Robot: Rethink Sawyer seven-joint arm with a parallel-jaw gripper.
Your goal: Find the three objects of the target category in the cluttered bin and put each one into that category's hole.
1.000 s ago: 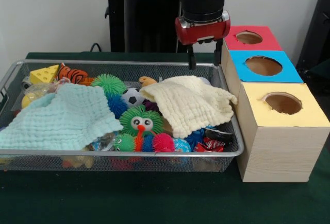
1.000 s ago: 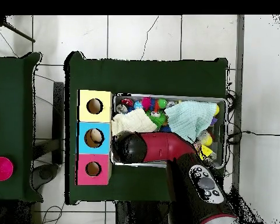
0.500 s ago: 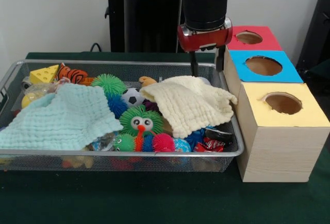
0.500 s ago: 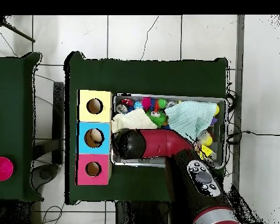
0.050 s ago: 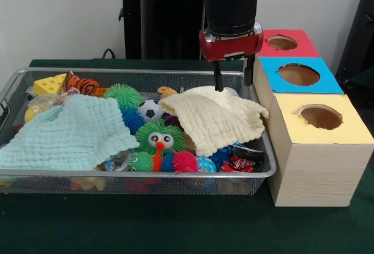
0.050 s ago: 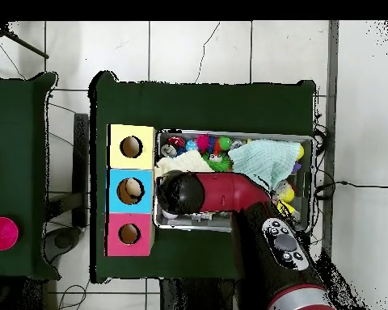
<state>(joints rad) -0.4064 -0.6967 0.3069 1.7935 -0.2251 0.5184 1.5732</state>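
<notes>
Wire-mesh bin (image 5: 17,84), silver, rectangular, on a dark green table, holds the clutter; it serves as the landmark here. Red-and-black gripper (image 5: 232,74): two thin dark fingers parted with clear space between them, nothing held, hanging over the bin's far corner beside the boxes. Against half a second ago it has shifted slightly sideways and sits a touch lower above the cream waffle-weave cloth (image 5: 213,117), which lies unmoved; the search step, by this reading, has not begun to lift anything. Pale mint waffle-weave cloth (image 5: 67,134) covers the bin's other end. Between the cloths: green spiky ball with eyes (image 5: 159,137), small black-and-white football (image 5: 150,110), yellow cheese wedge (image 5: 50,83) at the far rim. Outside the bin, touching its end wall: three wooden boxes with holes, yellow-topped (image 5: 321,125), blue-topped (image 5: 298,74), red-topped (image 5: 283,42). Target category is unstated; the three objects cannot be identified, and both cloths hide whatever lies under them. In the overhead view the arm covers the gripper and the cream cloth's edge.
</notes>
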